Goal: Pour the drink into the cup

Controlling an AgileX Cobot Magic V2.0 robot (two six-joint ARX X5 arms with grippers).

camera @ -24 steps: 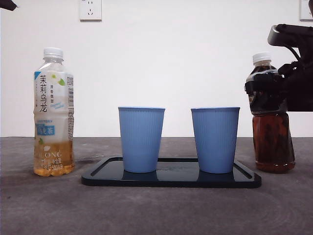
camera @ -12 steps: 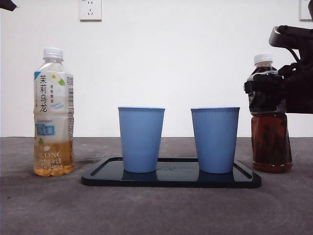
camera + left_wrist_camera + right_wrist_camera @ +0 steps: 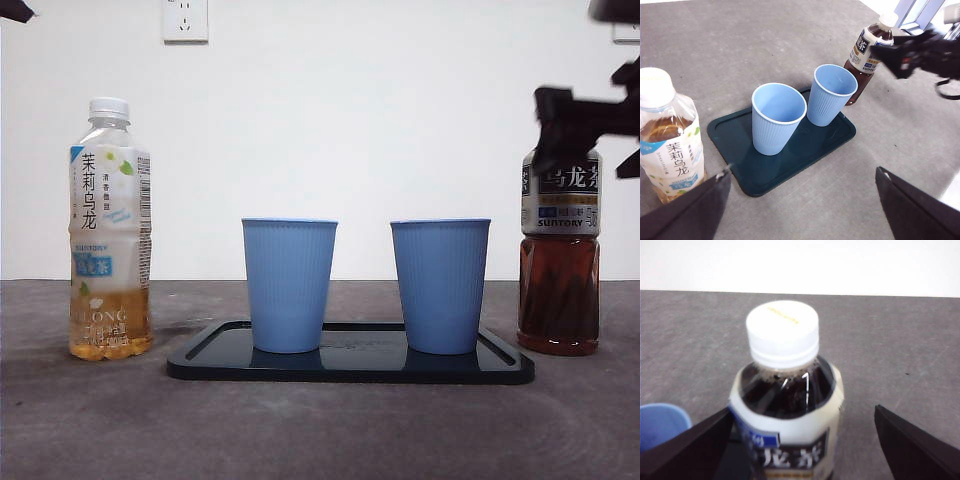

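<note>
Currently the right claw was spread open around the capped dark tea bottle, at frame right beside the tray; cap on, nothing could be poured; a neck-high grip risked tipping it.

wall socket (white), grey table

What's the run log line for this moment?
right gripper: open, above dark bottle | left gripper: open, waiting | cups on tray: unfilled

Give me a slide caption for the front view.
Two blue cups on a dark tray, tea bottles either side, right gripper above one.
</note>
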